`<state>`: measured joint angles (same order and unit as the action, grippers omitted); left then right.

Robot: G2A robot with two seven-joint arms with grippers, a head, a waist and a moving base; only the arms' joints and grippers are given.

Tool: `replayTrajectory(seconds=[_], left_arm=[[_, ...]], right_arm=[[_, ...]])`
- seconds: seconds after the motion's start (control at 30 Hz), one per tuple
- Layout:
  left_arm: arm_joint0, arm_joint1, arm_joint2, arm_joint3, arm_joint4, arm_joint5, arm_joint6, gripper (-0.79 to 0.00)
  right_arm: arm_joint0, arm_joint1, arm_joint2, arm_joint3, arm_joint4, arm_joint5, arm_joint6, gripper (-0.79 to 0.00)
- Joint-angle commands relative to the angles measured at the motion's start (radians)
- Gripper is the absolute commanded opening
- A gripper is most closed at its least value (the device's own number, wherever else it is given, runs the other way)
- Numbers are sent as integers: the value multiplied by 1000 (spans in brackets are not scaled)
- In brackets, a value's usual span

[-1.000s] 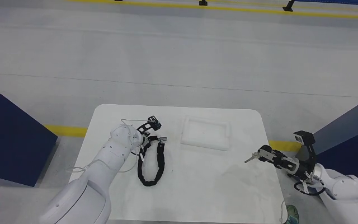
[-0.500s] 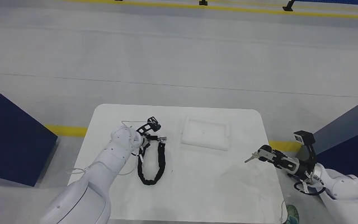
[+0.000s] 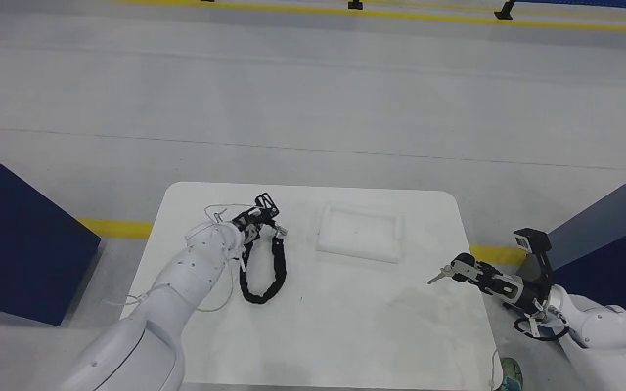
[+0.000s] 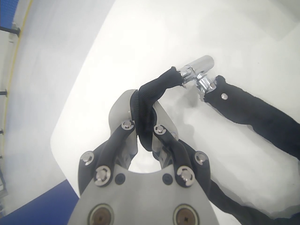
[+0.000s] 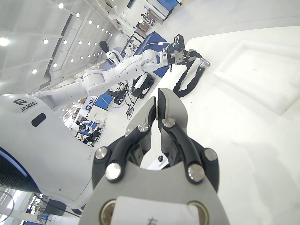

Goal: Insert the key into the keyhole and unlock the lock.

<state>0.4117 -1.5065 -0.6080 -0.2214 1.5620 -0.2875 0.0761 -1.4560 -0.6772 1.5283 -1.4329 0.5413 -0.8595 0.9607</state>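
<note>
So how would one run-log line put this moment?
left gripper: shut on chain lock | right gripper: shut on key, far from lock | status: key not yet inserted

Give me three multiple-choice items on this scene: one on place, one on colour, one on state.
1. The white tray lies: A on the table, beside the chain lock; B on the floor; C in a gripper.
2. The chain lock's sleeve is: A red; B black; C yellow.
3. The left gripper is: A open; B shut on the chain lock; C shut, empty.
Key: 1 A, it rests on the tabletop; 2 B, black fabric; 3 B, it clamps the sleeve.
</note>
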Motion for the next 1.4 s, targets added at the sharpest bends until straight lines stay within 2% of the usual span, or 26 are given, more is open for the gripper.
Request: replayTrajectory(seconds=[0.0, 0.07, 0.23, 0.37, 0.5, 0.6, 0.7, 0.8, 0.9, 0.97, 1.13, 1.37], left_arm=[[16, 12, 10, -12, 53, 130, 77, -785], [37, 26, 15, -22, 92, 242, 152, -785], [90, 65, -13, -75, 103, 426, 302, -785], [140, 110, -49, -150, 121, 570, 419, -785], [211, 171, -105, -286, 157, 701, 513, -785], [297, 231, -179, -459, 193, 778, 570, -785], [428, 301, -288, -701, 228, 752, 602, -785], [599, 370, -432, -982, 269, 658, 610, -785], [780, 421, -579, -1236, 258, 513, 644, -785], [879, 443, -661, -1350, 228, 412, 687, -785], [1023, 470, -782, -1485, 149, 219, 774, -785], [1098, 481, -843, -1541, 49, 34, 842, -785]], right_arm=[[0, 0, 0, 0, 0, 0, 0, -785], [0, 0, 0, 0, 0, 0, 0, -785], [0, 0, 0, 0, 0, 0, 0, -785], [0, 0, 0, 0, 0, 0, 0, -785], [0, 0, 0, 0, 0, 0, 0, -785], [0, 0, 0, 0, 0, 0, 0, -785], [0, 0, 0, 0, 0, 0, 0, -785], [0, 0, 0, 0, 0, 0, 0, -785], [0, 0, 0, 0, 0, 0, 0, -785], [0, 0, 0, 0, 0, 0, 0, -785], [0, 0, 0, 0, 0, 0, 0, -785], [0, 0, 0, 0, 0, 0, 0, -785]])
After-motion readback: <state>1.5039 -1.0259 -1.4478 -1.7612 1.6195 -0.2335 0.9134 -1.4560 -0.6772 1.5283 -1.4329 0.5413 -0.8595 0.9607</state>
